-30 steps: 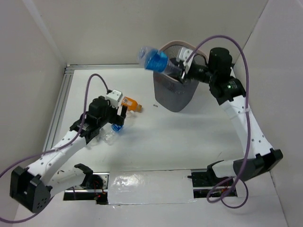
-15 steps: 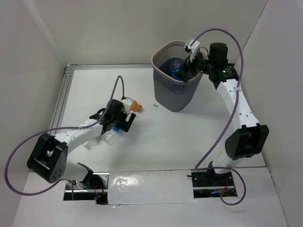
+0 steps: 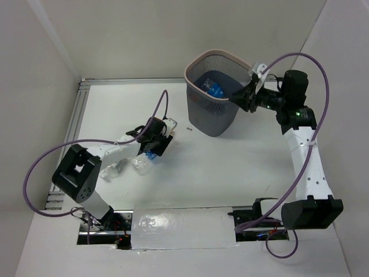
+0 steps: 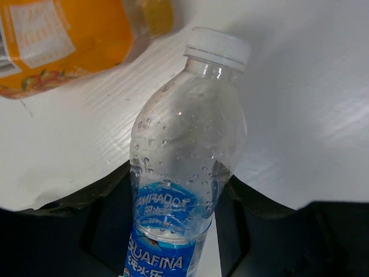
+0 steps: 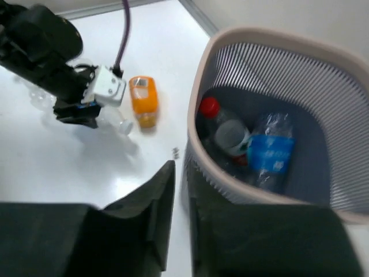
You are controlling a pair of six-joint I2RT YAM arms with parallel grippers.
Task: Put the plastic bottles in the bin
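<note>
Nearest the arm bases, on the left of the white table [image 3: 242, 167]: a plain clear bottle [image 3: 112, 170], lying on its side, touched by nothing. Just beyond it, the left claw [image 4: 176, 196], low over the table and pinching a clear bottle with a blue label [image 4: 190, 115] and a white cap. Dark fingers [image 4: 109, 231] pressed to both flanks of it at the label, cap pointing away from the wrist. Just past that cap, a short orange bottle [image 4: 57, 34], on its side, near the gripped one; whether touching it, cannot tell. Farther back and to the right, the bin [image 3: 187, 78], upright on the table, dark mesh under a pale rim, far bigger than any bottle. Inside it, down at the bottom: a red-capped bottle [image 5: 222, 130] and a blue-labelled bottle [image 5: 271, 153], lying side by side. Beside the bin's right rim, about level with its top, the right claw [image 5: 181, 179]: fingers a little spread, a narrow gap between them, gripping nothing.
</note>
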